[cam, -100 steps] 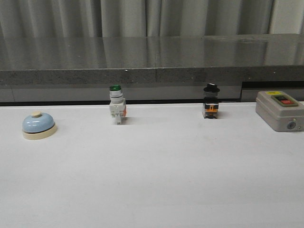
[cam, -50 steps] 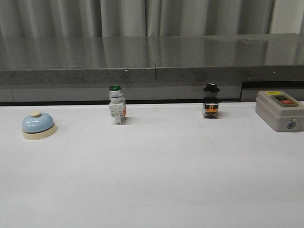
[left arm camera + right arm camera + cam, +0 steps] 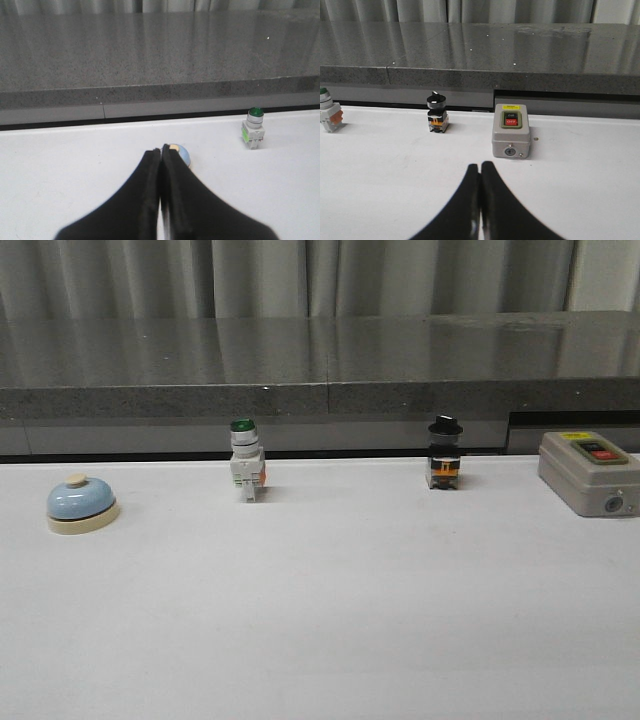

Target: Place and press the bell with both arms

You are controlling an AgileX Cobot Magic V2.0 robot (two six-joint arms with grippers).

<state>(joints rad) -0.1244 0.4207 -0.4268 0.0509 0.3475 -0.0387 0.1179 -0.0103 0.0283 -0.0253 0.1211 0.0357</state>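
Observation:
The bell, light-blue dome on a cream base with a cream button, sits on the white table at the far left in the front view. In the left wrist view it lies just beyond my fingertips, partly hidden by them. My left gripper is shut and empty, pointing at the bell. My right gripper is shut and empty, above bare table short of the grey box. Neither arm shows in the front view.
A green-capped white push-button switch stands at the back left of centre. A black-knobbed selector switch stands at the back right of centre. A grey box with red and black buttons sits far right. A dark stone ledge runs behind the table.

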